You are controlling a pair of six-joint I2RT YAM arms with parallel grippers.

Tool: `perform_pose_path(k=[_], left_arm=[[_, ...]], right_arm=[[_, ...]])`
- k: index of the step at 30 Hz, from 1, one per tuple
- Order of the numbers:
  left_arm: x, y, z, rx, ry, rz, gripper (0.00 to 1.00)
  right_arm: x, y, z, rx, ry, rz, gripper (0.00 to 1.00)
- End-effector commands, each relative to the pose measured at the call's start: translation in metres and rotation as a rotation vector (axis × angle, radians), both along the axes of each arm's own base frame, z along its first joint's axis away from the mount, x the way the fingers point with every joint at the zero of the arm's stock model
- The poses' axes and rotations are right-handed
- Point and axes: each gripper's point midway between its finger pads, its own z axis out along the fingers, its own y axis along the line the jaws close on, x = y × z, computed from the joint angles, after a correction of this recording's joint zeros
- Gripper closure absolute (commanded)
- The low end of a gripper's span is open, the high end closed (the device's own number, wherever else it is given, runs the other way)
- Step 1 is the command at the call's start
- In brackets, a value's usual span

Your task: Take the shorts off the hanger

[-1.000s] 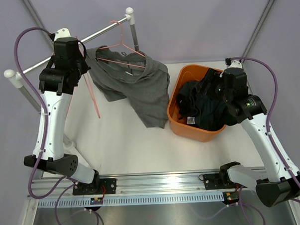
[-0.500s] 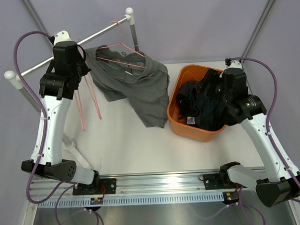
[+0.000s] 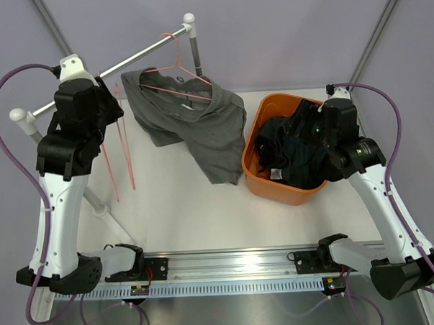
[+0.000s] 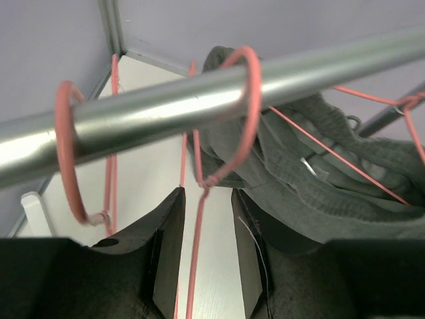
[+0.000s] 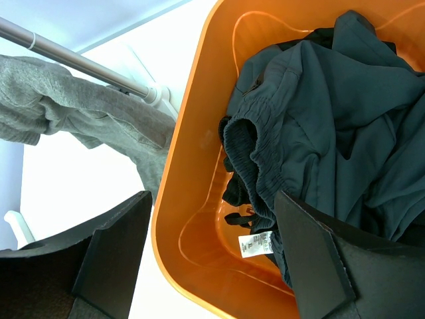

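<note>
White tabletop (image 3: 183, 214), lilac walls. Grey shorts (image 3: 201, 127) hang on pink hanger (image 3: 176, 62) at rail (image 3: 140, 48); dark pairs (image 3: 292, 159) in orange basket (image 3: 276, 191). Left jaws parted around empty hanger (image 4: 252, 106) neck, not gripping; right jaws wide, empty, over basket. Risk: retreating left jaws snag wire, unhook it from rail.

Mid-grey shorts (image 3: 201, 127), plain; pink wire hangers (image 4: 249, 100); silver rail (image 4: 319, 66); orange basket (image 5: 179, 199); dark navy shorts (image 5: 345, 113), white label; black shorts (image 3: 272, 144); white bench (image 3: 183, 207); purple cables (image 3: 6, 107); pale lilac walls (image 3: 283, 30).
</note>
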Motion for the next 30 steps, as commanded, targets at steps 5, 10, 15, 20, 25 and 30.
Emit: perform_pose_path(k=[5, 10, 15, 20, 25, 30], left_arm=[[-0.030, -0.036, 0.040, -0.022, -0.140, -0.139, 0.61], [-0.047, -0.067, 0.052, -0.029, -0.178, -0.237, 0.60], [-0.033, -0.112, 0.048, -0.013, -0.189, -0.309, 0.60], [0.002, -0.148, 0.042, 0.004, -0.202, -0.254, 0.53], [0.049, -0.162, 0.044, 0.008, -0.231, -0.084, 0.45], [0.080, -0.162, 0.057, 0.023, -0.289, 0.059, 0.41]], right_arm=[[-0.003, 0.002, 0.013, 0.007, -0.042, 0.019, 0.16], [-0.002, 0.002, 0.013, 0.006, -0.044, 0.019, 0.16], [-0.002, 0.003, 0.015, 0.007, -0.046, 0.028, 0.15], [-0.003, 0.003, 0.016, -0.002, -0.053, 0.034, 0.14], [-0.004, 0.006, 0.017, 0.004, -0.053, 0.054, 0.14], [-0.007, 0.013, 0.022, 0.026, -0.058, 0.093, 0.14]])
